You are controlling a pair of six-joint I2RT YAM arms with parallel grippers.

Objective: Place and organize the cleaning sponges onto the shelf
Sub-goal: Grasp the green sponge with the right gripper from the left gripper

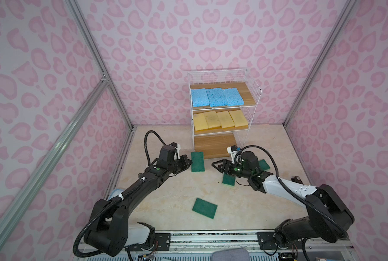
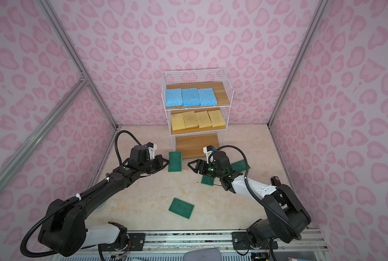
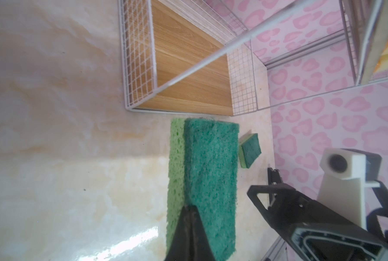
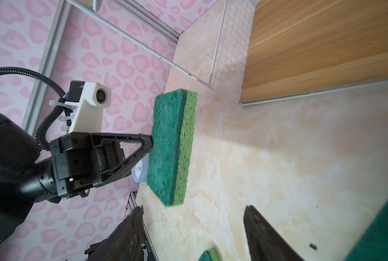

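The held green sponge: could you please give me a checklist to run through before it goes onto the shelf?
1. Left gripper shut on held green sponge: ok.
2. Sponge's dark face up: ok.
3. Bottom board of shelf bare: ok.
4. Right gripper open, empty, apart from the sponge: ok.
5. Right wrist camera clear of the board's front edge: cannot tell; they overlap in both top views.

Four green sponges (image 1: 204, 208) off the shelf (image 1: 253, 84)
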